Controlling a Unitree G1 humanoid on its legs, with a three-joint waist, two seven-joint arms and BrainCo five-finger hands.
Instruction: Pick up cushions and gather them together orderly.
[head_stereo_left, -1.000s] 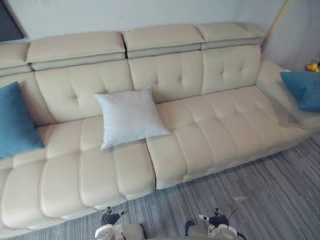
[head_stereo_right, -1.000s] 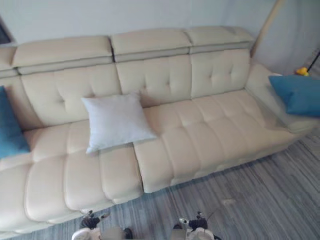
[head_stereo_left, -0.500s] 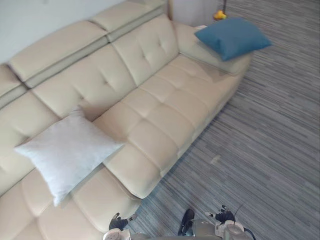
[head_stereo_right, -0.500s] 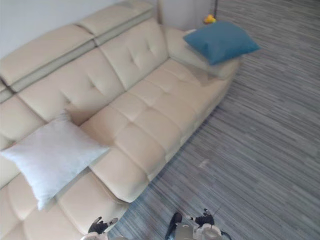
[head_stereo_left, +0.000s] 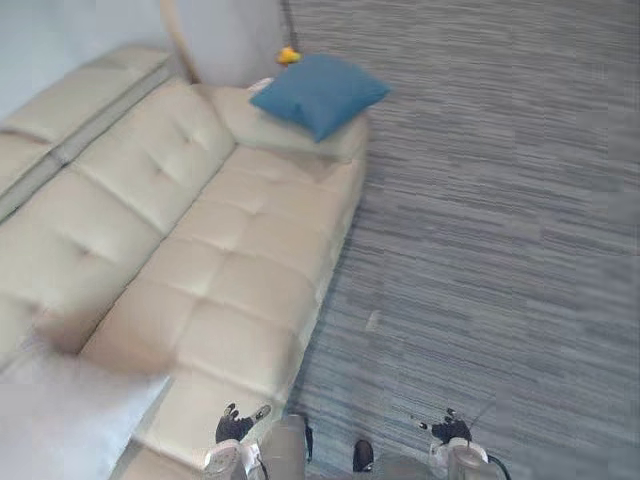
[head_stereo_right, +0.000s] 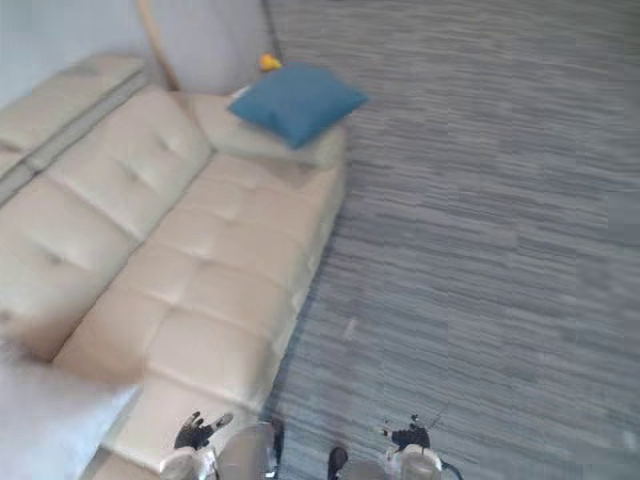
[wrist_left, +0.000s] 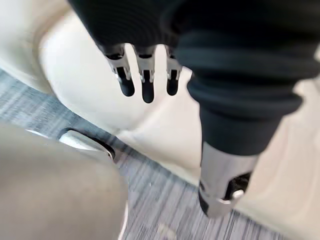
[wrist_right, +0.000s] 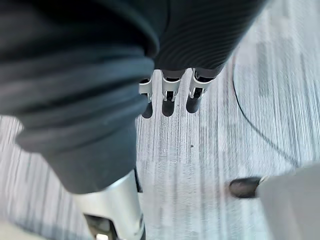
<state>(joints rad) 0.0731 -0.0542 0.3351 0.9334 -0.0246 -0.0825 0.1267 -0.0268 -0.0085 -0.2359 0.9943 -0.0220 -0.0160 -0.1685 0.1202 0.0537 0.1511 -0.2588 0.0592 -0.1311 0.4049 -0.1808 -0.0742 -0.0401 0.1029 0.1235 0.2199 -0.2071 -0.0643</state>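
Observation:
A blue cushion (head_stereo_left: 320, 92) lies on the armrest at the far end of the cream sofa (head_stereo_left: 230, 260). A pale grey-white cushion (head_stereo_left: 60, 430) shows blurred at the lower left, on the seat. My left hand (head_stereo_left: 235, 428) hangs low by the sofa's front edge, fingers (wrist_left: 145, 82) straight and holding nothing. My right hand (head_stereo_left: 447, 430) hangs over the carpet, its fingers (wrist_right: 170, 100) straight and empty too. Both hands are far from either cushion.
Grey striped carpet (head_stereo_left: 500, 200) spreads to the right of the sofa. A small yellow object (head_stereo_left: 288, 55) and a leaning wooden pole (head_stereo_left: 180, 40) stand behind the armrest by the wall.
The camera has swung to the right: the white cushion has slid to the lower left corner and the armrest's blue cushion to the top middle. Both hands still hang down.

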